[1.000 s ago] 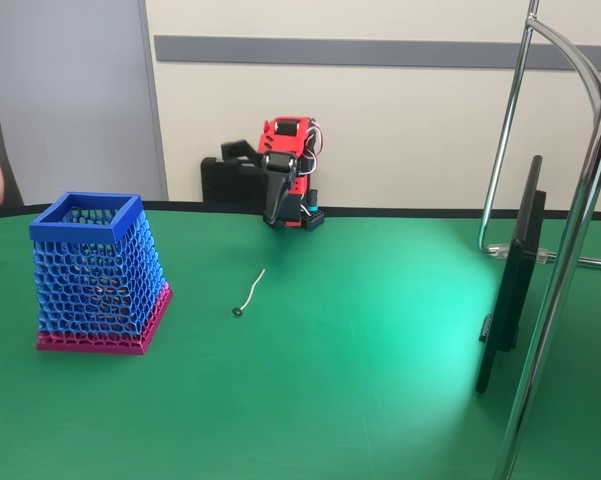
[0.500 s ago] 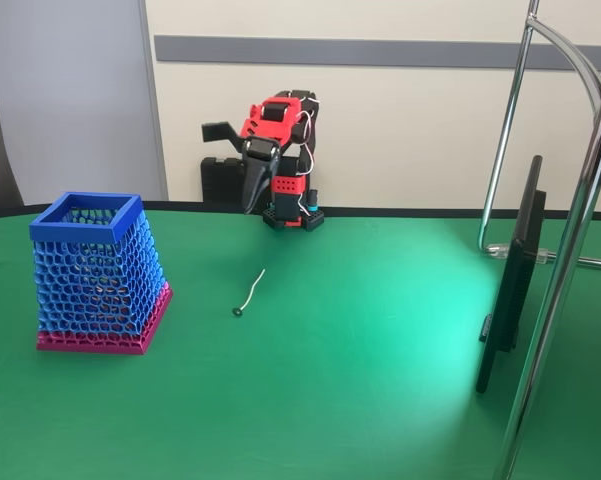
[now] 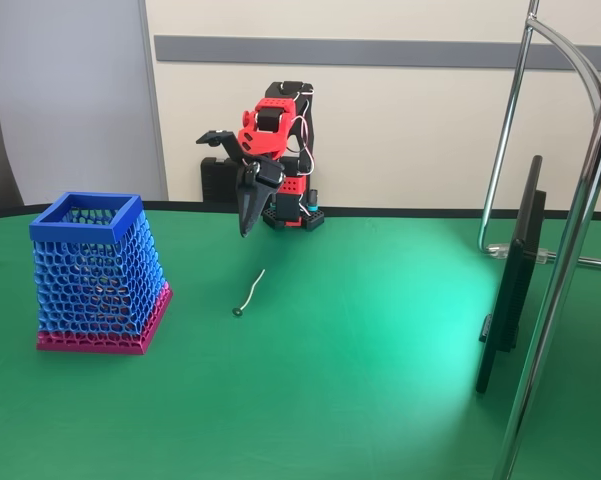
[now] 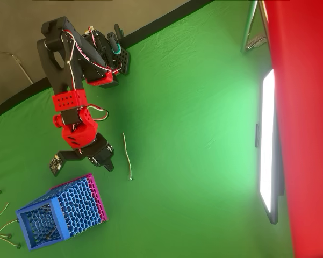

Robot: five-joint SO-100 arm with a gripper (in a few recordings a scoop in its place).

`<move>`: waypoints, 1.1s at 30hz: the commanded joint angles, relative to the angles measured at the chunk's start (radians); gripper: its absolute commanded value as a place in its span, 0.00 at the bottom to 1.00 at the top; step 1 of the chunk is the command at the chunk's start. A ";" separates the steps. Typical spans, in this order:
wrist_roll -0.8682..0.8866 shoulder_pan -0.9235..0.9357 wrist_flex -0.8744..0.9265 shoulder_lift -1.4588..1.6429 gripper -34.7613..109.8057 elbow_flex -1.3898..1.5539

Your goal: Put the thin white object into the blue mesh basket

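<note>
Blue mesh basket (image 3: pixel 98 272) upright, thin white object (image 3: pixel 250 291) on table beside

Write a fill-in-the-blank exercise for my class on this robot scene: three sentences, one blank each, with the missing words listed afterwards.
1. The thin white object lies on the ______ table, outside the basket.
2. The blue mesh basket stands upright on a base coloured ______.
3. In the fixed view, the gripper hangs above the table with its tips pointing ______, touching nothing.

Missing words: green; magenta-pink; down
</note>
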 commanded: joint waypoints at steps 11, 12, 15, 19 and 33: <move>-0.598 0.037 0.117 -0.270 0.34 -0.213; -0.635 0.037 0.109 -0.288 0.34 -0.221; -0.719 0.032 0.106 -0.341 0.35 -0.241; -0.762 0.021 0.092 -0.402 0.36 -0.261; -0.825 0.037 -0.060 -0.586 0.35 -0.281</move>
